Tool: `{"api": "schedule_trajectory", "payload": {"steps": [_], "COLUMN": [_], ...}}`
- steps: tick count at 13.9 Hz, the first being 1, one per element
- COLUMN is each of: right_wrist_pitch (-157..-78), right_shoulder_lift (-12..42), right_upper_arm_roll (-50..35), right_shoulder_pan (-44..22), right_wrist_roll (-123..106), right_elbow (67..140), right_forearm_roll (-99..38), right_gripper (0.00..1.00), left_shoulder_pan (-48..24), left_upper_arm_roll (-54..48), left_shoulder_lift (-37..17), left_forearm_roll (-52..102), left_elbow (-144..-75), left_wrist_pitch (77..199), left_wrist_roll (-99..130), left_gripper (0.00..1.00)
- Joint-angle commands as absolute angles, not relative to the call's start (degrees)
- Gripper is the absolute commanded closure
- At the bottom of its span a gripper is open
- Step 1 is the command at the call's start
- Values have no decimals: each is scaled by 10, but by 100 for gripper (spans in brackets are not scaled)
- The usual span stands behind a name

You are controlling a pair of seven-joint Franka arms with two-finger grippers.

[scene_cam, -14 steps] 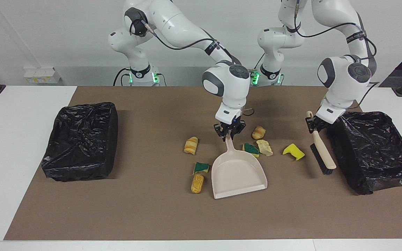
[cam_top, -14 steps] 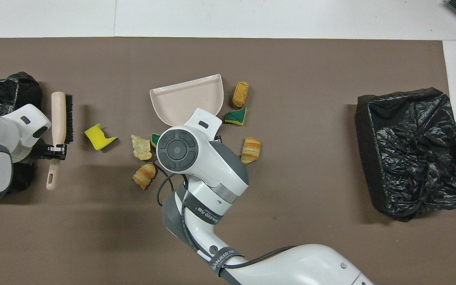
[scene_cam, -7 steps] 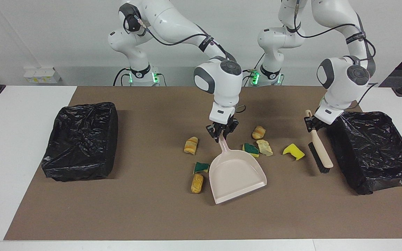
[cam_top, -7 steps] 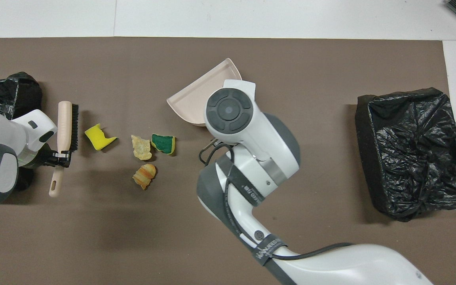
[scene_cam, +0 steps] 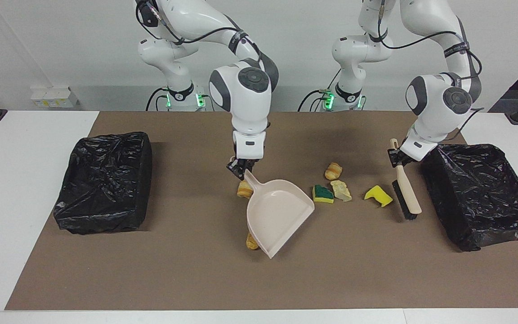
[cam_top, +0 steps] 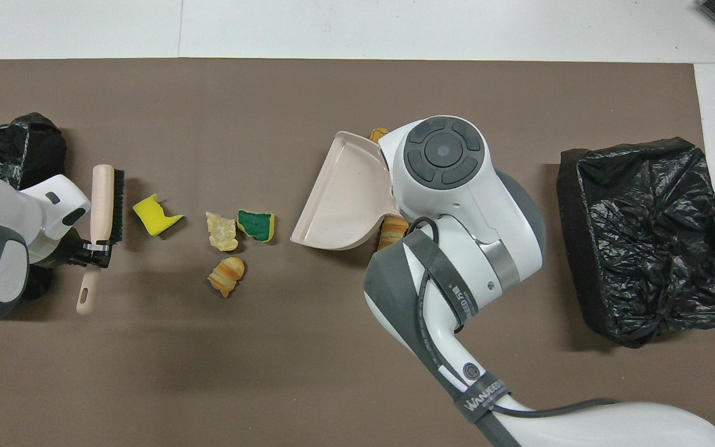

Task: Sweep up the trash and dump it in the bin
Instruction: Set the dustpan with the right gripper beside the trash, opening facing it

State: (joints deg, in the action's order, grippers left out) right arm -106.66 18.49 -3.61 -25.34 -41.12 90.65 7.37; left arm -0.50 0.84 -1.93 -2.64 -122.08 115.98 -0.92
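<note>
Holding: right gripper (scene_cam: pixel 239 168) clamped on dustpan (scene_cam: pixel 277 214) handle; left gripper (scene_cam: pixel 396 157) clamped on brush (scene_cam: pixel 405 191) handle. Trash: four scraps (scene_cam: pixel 331 184) between dustpan and brush, two rolls (scene_cam: pixel 244 189) beside the pan.

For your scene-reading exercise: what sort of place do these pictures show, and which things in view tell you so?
Probably a robotics lab set up for a cleaning test: a white table with a brown mat, staged trash scraps, and a black-lined bin at each end.
</note>
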Motion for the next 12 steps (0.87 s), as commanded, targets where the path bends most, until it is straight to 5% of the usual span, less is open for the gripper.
{"api": "schedule_trajectory", "payload": {"steps": [1,12], "right_wrist_pitch": [-1063,-1112], "right_shoulder_lift": [169,217], "right_upper_arm_roll": [-40,-40], "right_shoulder_pan": [-253,-297], "right_wrist_roll": [-522,-557], "right_elbow": [924,923], "right_forearm_roll": [73,100], "right_gripper": [100,100], "left_shoulder_pan": [-4,-39], "left_upper_arm_roll": [8,4], "left_shoulder_lift": [-9,-11], "left_forearm_roll": [-32,-32], "left_elbow": [-1230,-1242], "left_wrist_pitch": [1152,1147], "left_wrist_roll": [18,66], "left_gripper": [100,100]}}
